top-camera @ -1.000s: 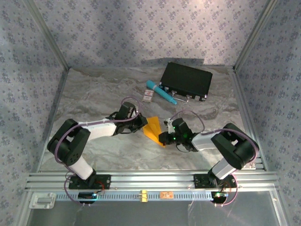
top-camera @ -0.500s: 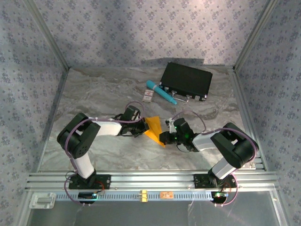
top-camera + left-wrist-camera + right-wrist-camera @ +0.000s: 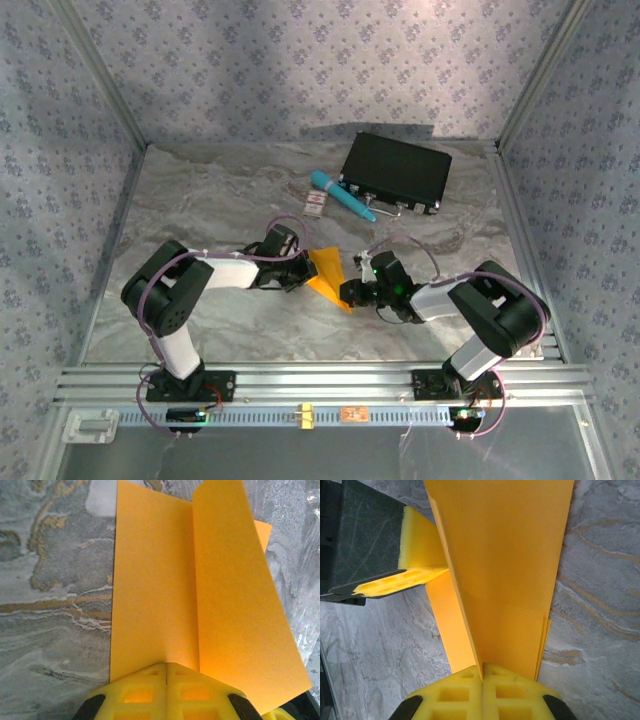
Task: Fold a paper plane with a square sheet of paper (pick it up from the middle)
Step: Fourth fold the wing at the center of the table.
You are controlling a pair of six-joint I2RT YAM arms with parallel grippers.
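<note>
The orange-yellow sheet of paper (image 3: 326,270) lies between the two arms, folded in layers into a pointed paper plane shape. My left gripper (image 3: 301,268) is shut on its left end. In the left wrist view the yellow jaws (image 3: 166,666) pinch the paper (image 3: 150,580) at a crease, and a flap stands up on the right. My right gripper (image 3: 352,291) is shut on the pointed near end. In the right wrist view its jaws (image 3: 482,672) clamp the centre crease of the paper (image 3: 510,555), with the left gripper's yellow finger (image 3: 417,555) beyond.
A black case (image 3: 395,173) lies at the back right, with a teal pen (image 3: 343,196) and a small white-and-red card (image 3: 316,205) in front of it. Metal frame posts and patterned walls bound the marble table (image 3: 200,200).
The left arm has folded in, its elbow swinging right, and its gripper has closed the last bit on the paper. The right arm and paper have barely moved.
</note>
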